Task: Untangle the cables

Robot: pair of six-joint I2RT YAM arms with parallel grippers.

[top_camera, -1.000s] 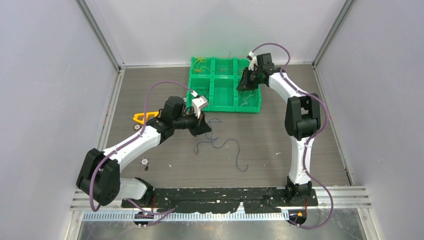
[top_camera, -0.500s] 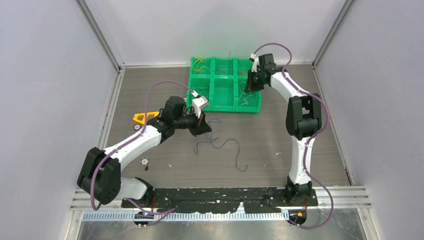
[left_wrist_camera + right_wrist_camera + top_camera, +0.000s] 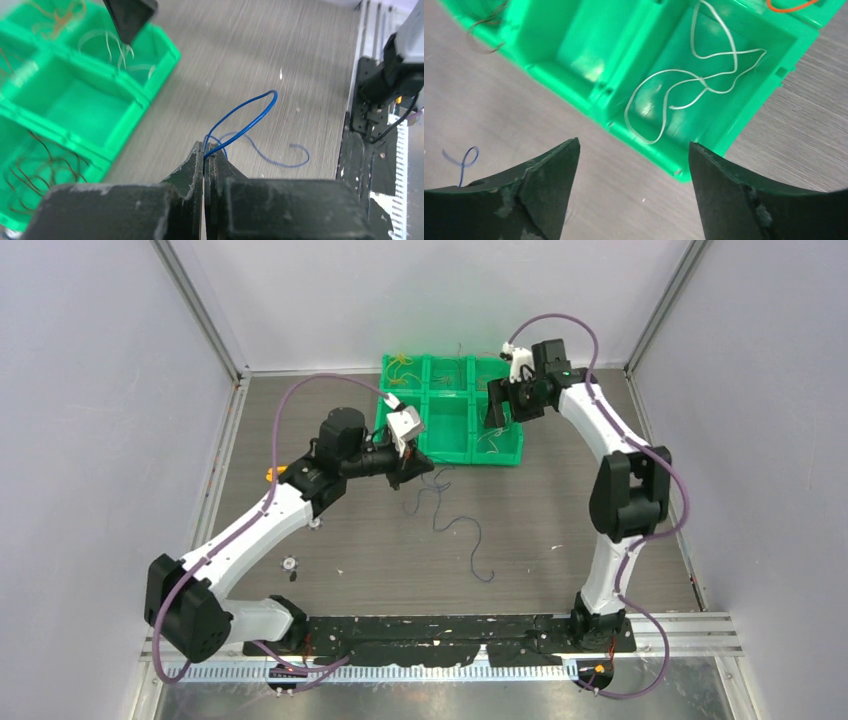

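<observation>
Our left gripper [image 3: 204, 146] pinches the blue cable [image 3: 250, 119], trailing toward our bases, maybe tangled; our farther right gripper [image 3: 633, 145] gapes.

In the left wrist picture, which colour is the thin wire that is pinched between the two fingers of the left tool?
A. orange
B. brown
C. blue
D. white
C: in the left wrist view the left tool is shut on a blue wire, which loops up from between its fingers over the table.
</observation>
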